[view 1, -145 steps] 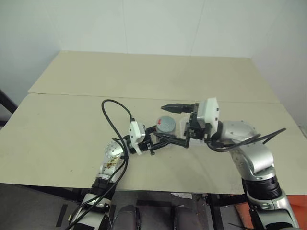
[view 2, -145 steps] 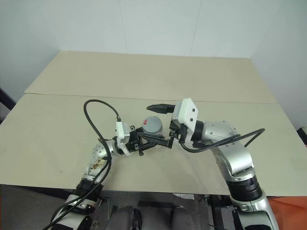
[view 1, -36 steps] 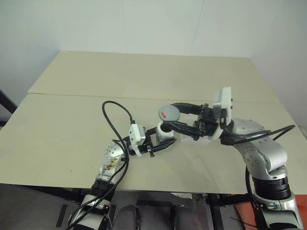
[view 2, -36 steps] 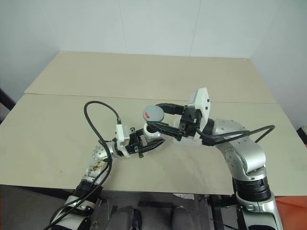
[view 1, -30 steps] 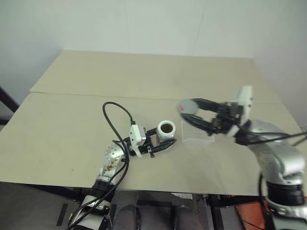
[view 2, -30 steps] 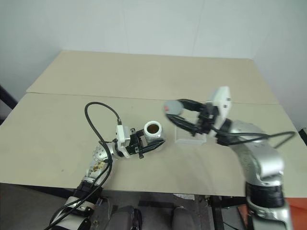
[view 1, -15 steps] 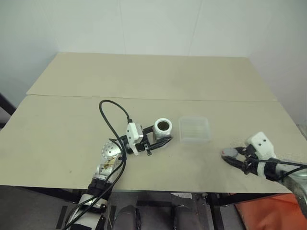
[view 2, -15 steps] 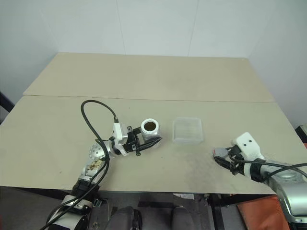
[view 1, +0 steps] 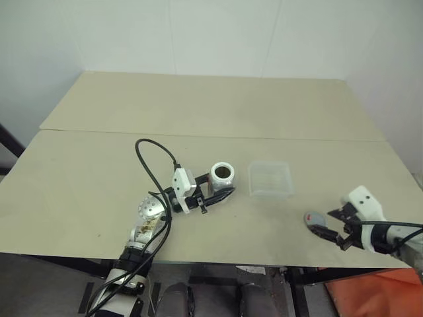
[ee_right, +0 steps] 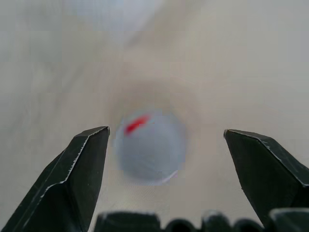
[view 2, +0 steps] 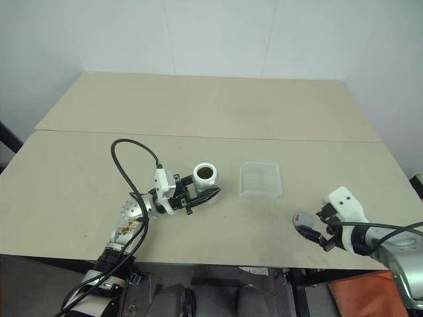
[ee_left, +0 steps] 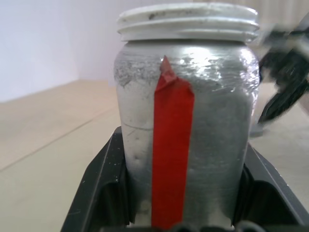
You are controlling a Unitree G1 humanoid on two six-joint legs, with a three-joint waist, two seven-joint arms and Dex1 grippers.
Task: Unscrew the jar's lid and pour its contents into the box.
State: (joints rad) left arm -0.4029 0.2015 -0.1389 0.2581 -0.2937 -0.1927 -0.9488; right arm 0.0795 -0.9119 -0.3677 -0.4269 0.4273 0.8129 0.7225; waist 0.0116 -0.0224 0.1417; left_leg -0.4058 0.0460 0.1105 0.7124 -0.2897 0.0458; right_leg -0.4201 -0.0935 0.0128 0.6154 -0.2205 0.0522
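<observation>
The jar (view 1: 223, 175) stands upright without its lid, left of the table's middle, its silvery side with a red stripe (ee_left: 172, 145) close in the left wrist view. Brown contents (view 1: 224, 174) show in its open mouth. My left gripper (view 1: 221, 190) is shut on the jar, one black finger on each side. The clear box (view 1: 270, 179) lies on the table just right of the jar. The grey lid (view 1: 315, 218) with its red mark lies flat near the front right edge. My right gripper (view 1: 332, 223) is open just right of the lid, its fingers (ee_right: 82, 169) spread wide and apart from it.
The beige table (view 1: 99, 165) has a seam across its width behind the jar, and its front edge runs close to the lid. A black cable (view 1: 153, 165) loops up from my left arm. White walls stand behind the table.
My right arm swung right and down with the lid, set it on the table near the front edge, then opened and let it go. The left gripper and jar stayed put.
</observation>
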